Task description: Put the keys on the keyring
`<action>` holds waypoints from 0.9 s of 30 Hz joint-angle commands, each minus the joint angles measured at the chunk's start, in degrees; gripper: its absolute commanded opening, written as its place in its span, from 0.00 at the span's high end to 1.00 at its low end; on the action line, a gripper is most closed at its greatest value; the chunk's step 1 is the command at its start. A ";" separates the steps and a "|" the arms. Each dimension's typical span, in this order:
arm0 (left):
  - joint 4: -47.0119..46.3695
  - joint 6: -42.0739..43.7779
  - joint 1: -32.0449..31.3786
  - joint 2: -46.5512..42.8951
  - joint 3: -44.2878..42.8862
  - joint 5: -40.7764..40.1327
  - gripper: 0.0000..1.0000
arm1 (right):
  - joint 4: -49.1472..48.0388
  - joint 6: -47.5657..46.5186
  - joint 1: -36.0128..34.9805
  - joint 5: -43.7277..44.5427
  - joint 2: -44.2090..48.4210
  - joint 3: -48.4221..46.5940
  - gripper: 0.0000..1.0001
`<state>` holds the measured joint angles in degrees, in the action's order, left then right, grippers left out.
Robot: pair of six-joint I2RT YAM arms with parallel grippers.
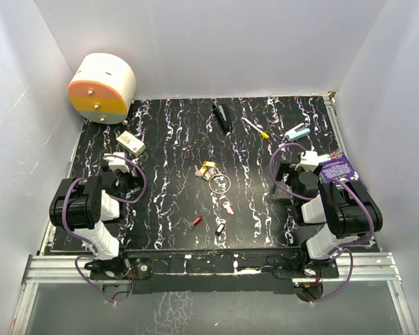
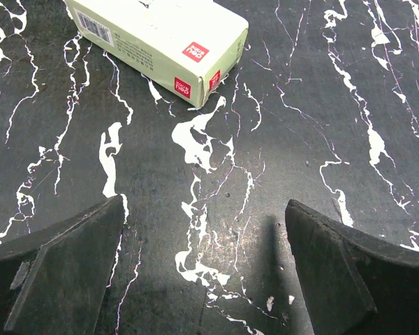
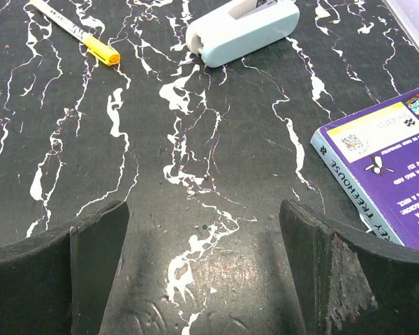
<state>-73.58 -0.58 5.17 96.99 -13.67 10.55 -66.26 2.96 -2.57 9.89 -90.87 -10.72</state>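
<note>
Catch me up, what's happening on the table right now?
Nothing is being handled yet. The left gripper hangs open over the table by a pale green box; the right gripper hangs open near a purple book. The keyring lies mid-table, untouched, with the keys loose around it: yellow-headed ones just beyond it, the rest nearer the arms. Whether any is already threaded is too small to tell.

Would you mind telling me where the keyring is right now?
In the top view the keyring lies near the middle of the table, just below-right of the yellow-headed keys, with a pink-headed key nearer the near edge.
</note>
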 commanded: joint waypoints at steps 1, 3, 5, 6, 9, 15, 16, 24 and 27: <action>-0.64 0.67 -0.07 -0.56 -1.09 1.06 0.03 | -6.43 -0.20 0.05 -1.14 -0.09 -0.99 0.01; -0.60 0.67 -0.07 -0.62 -1.09 1.06 0.03 | -6.43 -0.26 0.04 -1.09 -0.07 -0.97 0.01; -0.60 0.67 -0.07 -0.58 -1.09 1.06 0.03 | -6.43 -0.28 0.02 -1.12 -0.02 -0.97 0.01; -0.60 0.67 -0.06 -0.65 -1.09 1.06 0.03 | -6.43 -0.32 0.03 -1.18 -0.02 -0.97 0.01; -0.63 0.67 -0.02 -0.64 -1.09 1.06 0.03 | -6.43 -0.24 0.04 -1.17 -0.04 -0.97 0.01; -0.60 0.67 -0.02 -0.63 -1.09 1.01 0.03 | -5.84 -0.19 0.04 -1.21 -0.02 -1.23 0.01; -0.60 0.65 -0.06 -0.64 -1.12 1.05 0.03 | -5.86 -0.20 0.07 -1.26 0.05 -1.19 0.01; -0.69 0.63 -0.05 -0.65 -1.04 1.06 0.03 | 9.32 -2.33 -0.90 -3.08 5.41 -7.44 0.15; -0.69 0.59 -0.07 -0.61 -1.06 1.06 0.03 | 25.54 -3.79 -4.39 -3.90 9.57 -16.72 0.16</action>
<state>-73.45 -0.56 5.17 96.99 -13.67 10.55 -54.41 1.58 -3.57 8.60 -87.42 -16.36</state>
